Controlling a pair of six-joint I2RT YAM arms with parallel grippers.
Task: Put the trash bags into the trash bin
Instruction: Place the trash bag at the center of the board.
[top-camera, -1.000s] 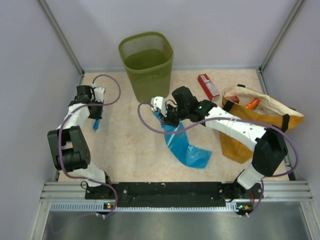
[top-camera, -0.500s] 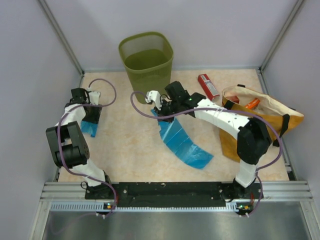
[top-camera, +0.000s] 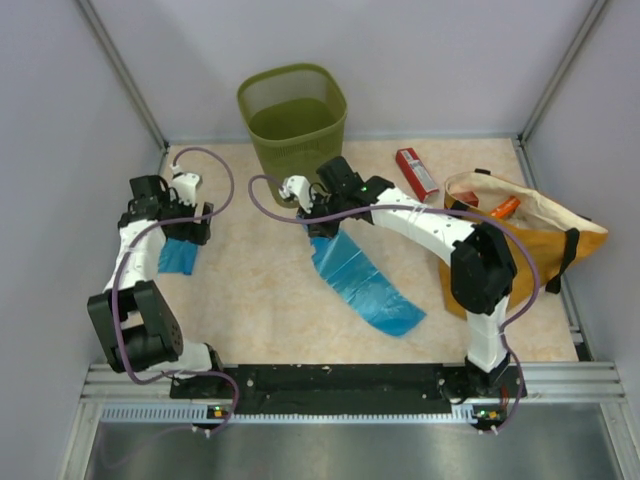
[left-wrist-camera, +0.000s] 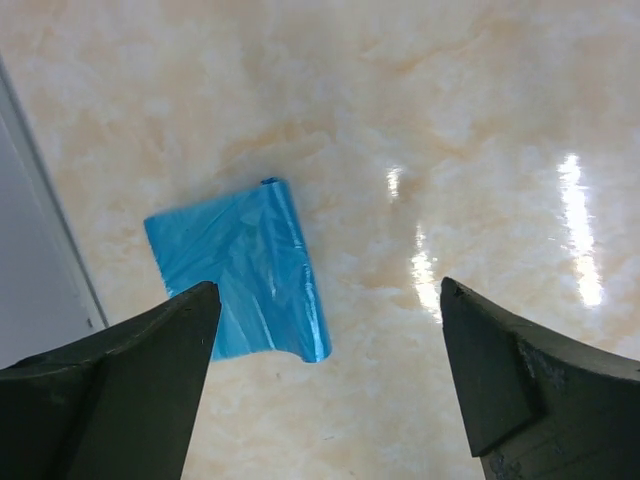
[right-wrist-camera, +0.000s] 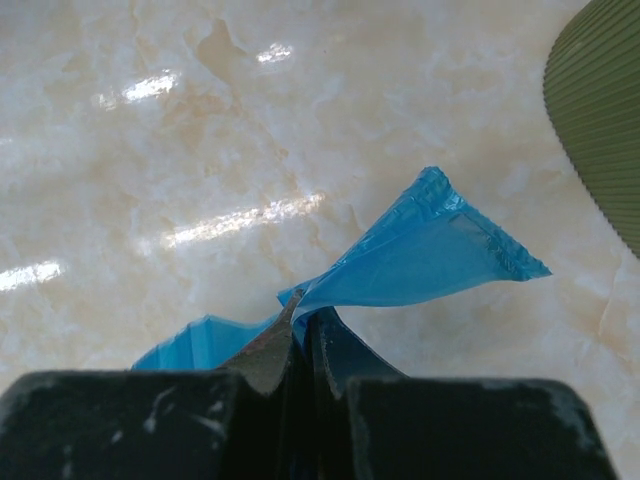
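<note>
Fingers (left-wrist-camera: 150, 370) of the left gripper (left-wrist-camera: 325, 300) gape over a folded bag (left-wrist-camera: 235, 270). The right gripper (right-wrist-camera: 303, 318) pinches the long bag (right-wrist-camera: 420, 255) at 6 o'clock of the trash bin (top-camera: 292, 115). The mustard sack (top-camera: 520, 240) holds an orange item (top-camera: 505, 208).

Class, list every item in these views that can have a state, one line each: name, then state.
folded bag: lying flat, unheld.
long bag: partly unfolded, one end pinched.
trash bin: upright, no bag seen inside.
left gripper: open, above the folded bag.
right gripper: shut on the long bag.
orange sack: mouth open.
</note>
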